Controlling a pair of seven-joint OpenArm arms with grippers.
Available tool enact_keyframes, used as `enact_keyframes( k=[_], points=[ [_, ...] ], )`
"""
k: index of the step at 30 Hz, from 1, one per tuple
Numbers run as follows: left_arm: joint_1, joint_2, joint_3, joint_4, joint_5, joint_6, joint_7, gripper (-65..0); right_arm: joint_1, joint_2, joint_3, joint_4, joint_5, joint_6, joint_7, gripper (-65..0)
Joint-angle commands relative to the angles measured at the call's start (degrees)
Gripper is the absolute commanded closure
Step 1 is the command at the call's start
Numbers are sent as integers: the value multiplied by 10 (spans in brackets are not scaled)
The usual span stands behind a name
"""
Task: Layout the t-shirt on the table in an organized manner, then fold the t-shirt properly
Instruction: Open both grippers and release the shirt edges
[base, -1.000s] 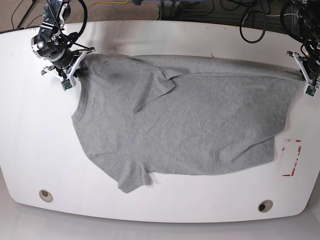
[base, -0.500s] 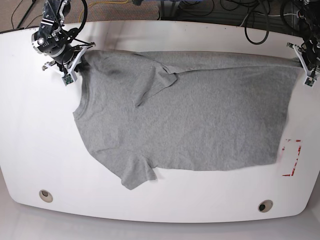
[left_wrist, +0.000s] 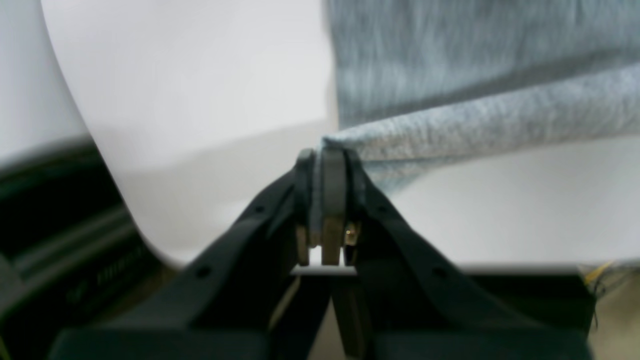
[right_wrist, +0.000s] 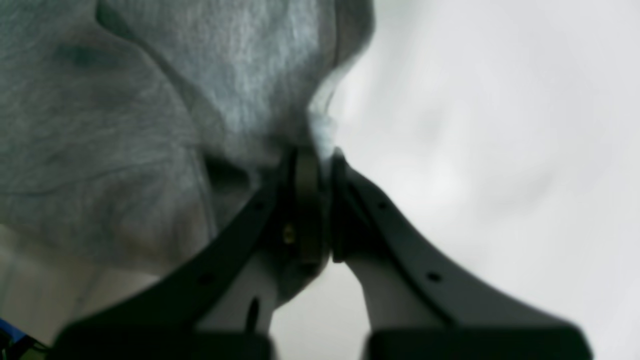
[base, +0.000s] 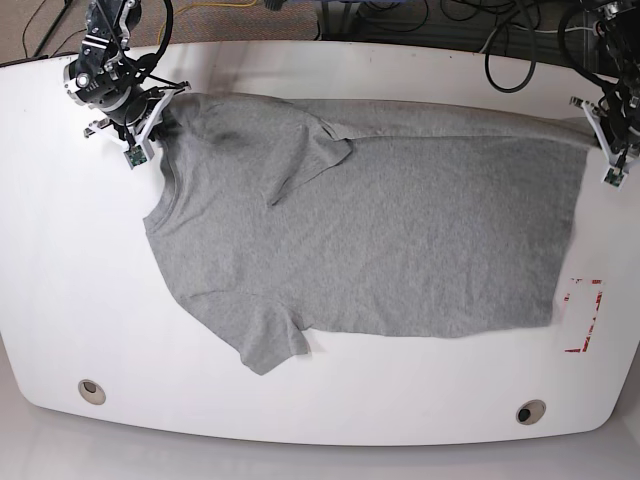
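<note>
The heather-grey t-shirt (base: 380, 230) lies spread across the white table (base: 60, 270), neck to the left and hem to the right. Its far sleeve (base: 312, 150) is folded over onto the body, and the near sleeve (base: 265, 345) lies flat. My right gripper (base: 160, 122) is shut on the shoulder by the collar; the right wrist view shows cloth (right_wrist: 150, 100) pinched at the gripper (right_wrist: 315, 160). My left gripper (base: 600, 142) is shut on the far hem corner, with fabric (left_wrist: 475, 75) pulled taut from the gripper (left_wrist: 325, 160).
Two grommet holes (base: 91, 390) (base: 530, 411) sit near the front edge. A red-marked rectangle (base: 585, 315) lies at the right, just past the hem. Cables (base: 500, 40) hang beyond the far edge. The left gripper is close to the table's right corner.
Both grippers have barely moved, and the t-shirt has shifted only slightly. Its far edge is stretched straighter and the body lies flatter.
</note>
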Motion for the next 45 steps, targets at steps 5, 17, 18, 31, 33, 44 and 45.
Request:
enact_keyframes(
  k=[5, 17, 18, 31, 33, 44, 45],
  points=[
    [-39, -33, 32, -10, 1, 3, -4, 0, 3, 8, 4, 10, -1, -5, 6, 0],
    [-111, -64, 65, -115, 1, 3, -5, 0, 4, 8, 4, 10, -1, -5, 6, 0],
    [-116, -67, 66, -123, 1, 3, -5, 0, 4, 8, 4, 10, -1, -5, 6, 0],
    [-146, -81, 104, -163, 1, 3, -9, 0, 6, 9, 4, 10, -1, -5, 6, 0],
    [-146, -81, 108, -164, 1, 3, -16, 0, 6, 10, 4, 10, -1, -5, 6, 0],
    [-146, -81, 137, -188, 1, 3, -50, -212, 6, 13, 4, 10, -1, -5, 6, 0],
    [-147, -81, 137, -191, 1, 3, -51, -237, 6, 13, 4, 10, -1, -5, 6, 0]
  ],
)
